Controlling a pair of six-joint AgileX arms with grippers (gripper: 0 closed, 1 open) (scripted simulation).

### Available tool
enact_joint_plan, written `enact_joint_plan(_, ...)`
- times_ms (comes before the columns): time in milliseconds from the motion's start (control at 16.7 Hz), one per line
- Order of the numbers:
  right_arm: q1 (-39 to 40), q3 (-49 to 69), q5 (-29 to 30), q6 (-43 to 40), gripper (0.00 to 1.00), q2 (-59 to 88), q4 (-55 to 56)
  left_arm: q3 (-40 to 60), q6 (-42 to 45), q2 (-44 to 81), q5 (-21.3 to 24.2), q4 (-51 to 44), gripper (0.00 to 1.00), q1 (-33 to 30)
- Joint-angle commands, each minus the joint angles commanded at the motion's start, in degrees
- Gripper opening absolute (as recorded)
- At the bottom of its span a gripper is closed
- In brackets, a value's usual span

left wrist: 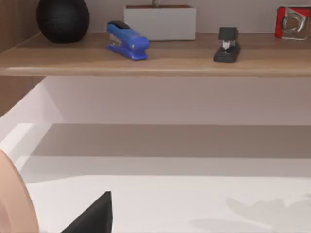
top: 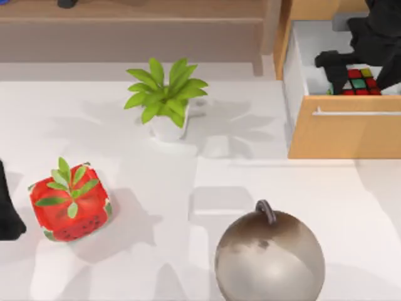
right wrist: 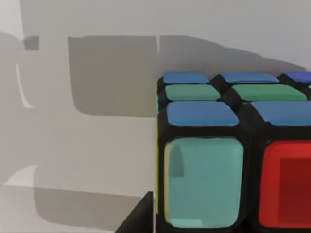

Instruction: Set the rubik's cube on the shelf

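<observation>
Top view: right end effector (top: pixel 348 69) reaches into drawer (top: pixel 341 128) at rubik's cube (top: pixel 360 83).

The right arm enters from the top view's upper right corner and reaches downward. The right gripper (top: pixel 341 74) sits low at the upper right, its dark fingers (top: pixel 330 61) visible; the spacing of the jaws cannot be read. The left arm (top: pixel 7 213) is parked at the left edge. One dark left finger (left wrist: pixel 95 216) appears in the left wrist view.
</observation>
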Motion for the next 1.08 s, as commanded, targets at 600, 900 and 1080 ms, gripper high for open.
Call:
enact_joint_plan(600, 0.00, 0.00, 0.00, 0.00, 0.00, 0.00, 0.00, 0.00, 0.00, 0.00, 0.00, 0.00, 1.00, 0.00)
enact_joint_plan(900, 0.21, -0.37, 0.27, -0.13, 0.00, -0.63, -0.84, 0.00, 0.00, 0.00, 0.00, 0.00, 1.00, 0.00)
enact_joint_plan(1080, 0.40, -0.75, 0.90, -0.84, 0.00, -3.63, -4.36, 0.00, 0.00, 0.00, 0.00, 0.00, 1.00, 0.00)
